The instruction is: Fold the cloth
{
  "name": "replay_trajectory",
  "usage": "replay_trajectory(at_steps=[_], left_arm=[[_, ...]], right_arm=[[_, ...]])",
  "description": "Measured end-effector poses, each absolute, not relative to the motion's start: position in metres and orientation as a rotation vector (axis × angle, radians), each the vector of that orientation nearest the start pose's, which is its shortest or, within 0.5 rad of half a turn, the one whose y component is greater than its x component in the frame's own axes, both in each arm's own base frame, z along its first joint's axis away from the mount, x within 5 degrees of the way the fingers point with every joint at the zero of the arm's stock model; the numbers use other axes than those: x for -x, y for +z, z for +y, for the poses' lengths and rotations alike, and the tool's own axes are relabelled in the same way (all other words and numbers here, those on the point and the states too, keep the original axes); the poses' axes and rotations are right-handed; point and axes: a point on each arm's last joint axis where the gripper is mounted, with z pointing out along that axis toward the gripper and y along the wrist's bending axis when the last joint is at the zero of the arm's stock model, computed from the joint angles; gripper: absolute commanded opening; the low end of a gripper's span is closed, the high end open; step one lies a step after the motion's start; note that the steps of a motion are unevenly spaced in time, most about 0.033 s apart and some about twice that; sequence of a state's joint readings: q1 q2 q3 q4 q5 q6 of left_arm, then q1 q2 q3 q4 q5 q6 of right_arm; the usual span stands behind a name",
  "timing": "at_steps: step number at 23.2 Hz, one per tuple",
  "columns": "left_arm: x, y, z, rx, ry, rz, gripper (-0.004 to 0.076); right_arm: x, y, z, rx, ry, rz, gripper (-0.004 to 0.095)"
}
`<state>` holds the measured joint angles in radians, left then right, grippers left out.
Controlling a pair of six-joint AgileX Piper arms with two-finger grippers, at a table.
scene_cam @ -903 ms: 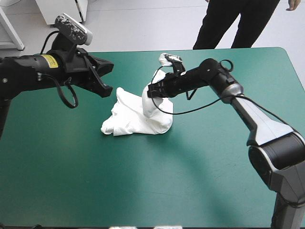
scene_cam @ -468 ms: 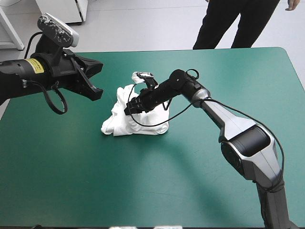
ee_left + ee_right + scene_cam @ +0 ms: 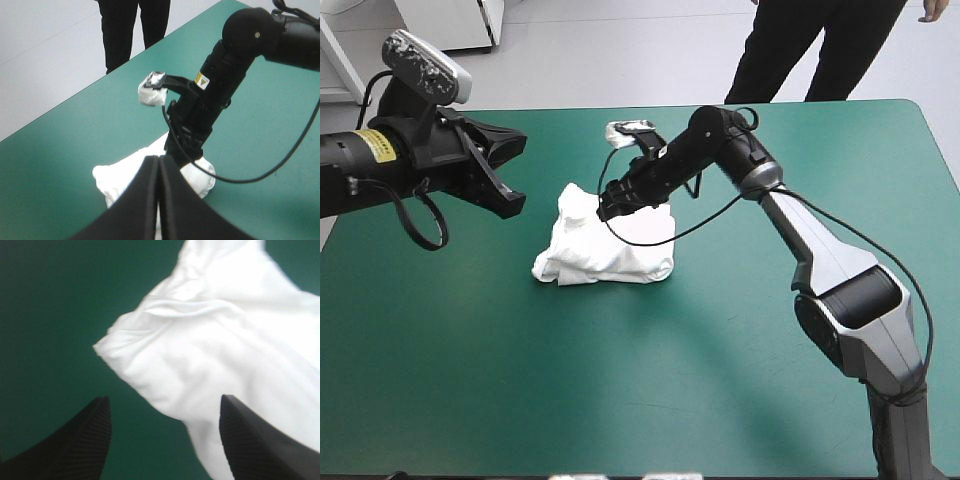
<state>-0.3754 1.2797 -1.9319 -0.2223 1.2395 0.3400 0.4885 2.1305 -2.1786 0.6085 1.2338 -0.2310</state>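
Two grippers hang near the T-shirt [image 3: 605, 250], which lies as a crumpled white heap on the teal-green cover [image 3: 740, 400], a little left of the cover's middle and nearer its far edge than its near one. The right gripper [image 3: 607, 207] points down at the heap's far upper part, right over the highest folds. Whether its tips touch the fabric cannot be told from the high view. In the right wrist view its black fingers [image 3: 90, 440] stand wide apart with nothing clamped. A rumpled corner of the shirt lies ahead of them and reaches down between them, closer to one finger than the other, and bare cover shows beside the other finger. The left gripper [image 3: 517, 175] hovers off the heap's left side, apart from it, above the cover and aimed toward the shirt. In the left wrist view its fingers meet in one pointed arch, pressed together on nothing. The heap lies just ahead of and under their tip, with the right gripper standing over the heap's far side.
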Motion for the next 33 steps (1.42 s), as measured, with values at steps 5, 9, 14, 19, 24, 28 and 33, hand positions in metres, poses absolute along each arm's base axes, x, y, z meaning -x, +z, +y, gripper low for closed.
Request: replay_trajectory(at_steps=[5,9,14,19,24,28,33], left_arm=[[-0.168,0.549,-0.087,-0.772,-0.285,1.901,-0.001],[-0.158,0.551,-0.083,-0.766,-0.287,1.888,-0.001],[-0.157,0.551,-0.083,-0.763,-0.288,1.889,-0.001],[-0.157,0.551,-0.082,-0.761,-0.281,1.89,-0.001],[-0.157,0.551,-0.082,-0.76,-0.278,1.89,-0.001],[-0.158,0.551,-0.081,-0.758,-0.267,1.892,-0.001],[-0.159,0.551,-0.08,-0.754,-0.245,1.895,-0.001]], right_arm=[[-0.387,0.357,0.22,0.715,0.657,2.517,0.0586],[-0.372,0.363,0.178,0.597,0.543,2.592,0.0586],[-0.377,0.314,0.148,0.488,0.574,2.746,0.0586],[-0.401,0.264,0.17,0.45,0.818,2.752,0.0586],[-0.416,0.229,0.182,0.393,0.976,2.745,0.0586],[-0.42,0.216,0.188,0.368,1.04,2.736,0.0586],[-0.42,0.205,0.198,0.378,1.063,2.752,0.0575]])
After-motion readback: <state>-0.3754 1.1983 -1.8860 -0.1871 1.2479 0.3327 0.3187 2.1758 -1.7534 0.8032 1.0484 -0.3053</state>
